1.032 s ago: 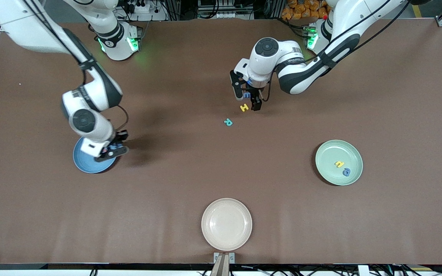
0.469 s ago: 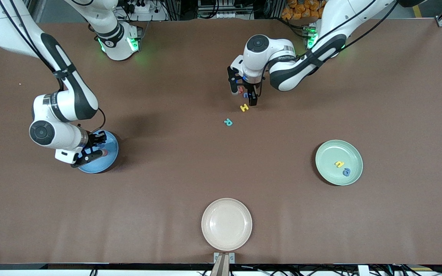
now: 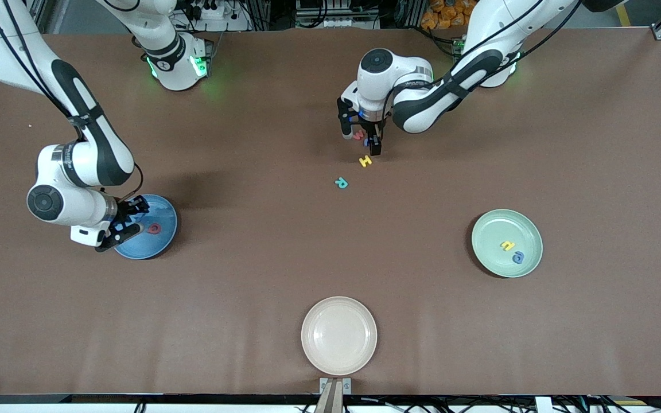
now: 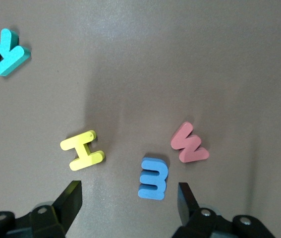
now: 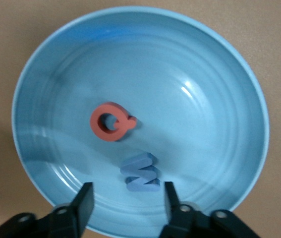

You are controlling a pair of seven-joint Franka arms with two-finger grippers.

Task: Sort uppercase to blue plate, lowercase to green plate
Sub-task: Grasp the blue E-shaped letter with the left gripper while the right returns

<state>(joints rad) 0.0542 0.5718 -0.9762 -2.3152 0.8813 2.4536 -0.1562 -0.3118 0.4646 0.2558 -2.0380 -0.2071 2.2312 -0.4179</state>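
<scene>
The blue plate [image 3: 164,240] lies toward the right arm's end of the table, with a red Q [image 5: 111,122] and a blue M [image 5: 141,172] lying in it. My right gripper [image 5: 126,203] hangs open over that plate's edge and holds nothing. My left gripper [image 4: 129,203] is open low over the table's middle, straddling the blue e-shaped letter [image 4: 153,178], which lies beside the red w [image 4: 189,144]. The yellow H [image 3: 365,161] and teal R [image 3: 341,183] lie nearer the front camera. The green plate [image 3: 494,229] holds a yellow n [image 3: 506,245] and a blue a [image 3: 517,257].
A cream-white plate [image 3: 339,335] sits at the table's front edge, nothing in it. Brown table surface stretches between the three plates. The arm bases stand along the edge farthest from the front camera.
My right gripper opened and drew back toward the plate's edge, leaving the blue M beside the red Q. My left gripper came down lower over the e-shaped letter.
</scene>
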